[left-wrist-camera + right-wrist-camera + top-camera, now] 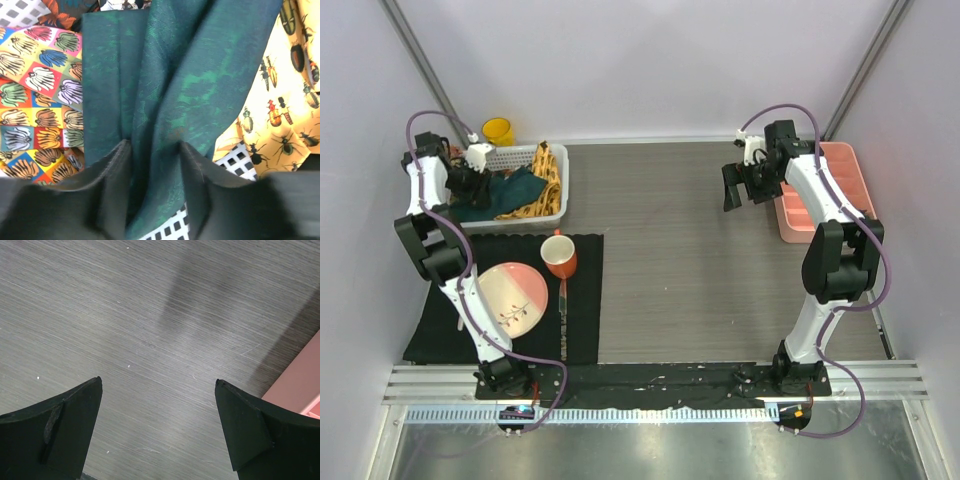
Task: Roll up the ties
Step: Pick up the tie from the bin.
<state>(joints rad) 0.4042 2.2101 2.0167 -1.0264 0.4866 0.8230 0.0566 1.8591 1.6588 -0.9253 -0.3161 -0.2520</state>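
Pick-up of one tie from the basket is the step in hand; no tie is yet laid out or rolled. The left gripper [154,152] is set down inside the white perforated plastic basket [561,190] at the far left of the table, and its jaws are pinched on a gathered fold of the plain dark teal fabric tie [200,75]. That tie is draped over the yellow beetle-print tie [295,115] and the multicolour fan-print tie [35,100], both lying in the same basket. The right gripper [159,387] is spread wide over the bare grey wood-grain table [150,305], with nothing between its jaws, near the pink compartment tray [820,190]. For the next move, the pinch is to be confirmed. The teal tie is then to be lifted clear without its neighbours being dragged along, and laid flat on open table within reach of both arms.
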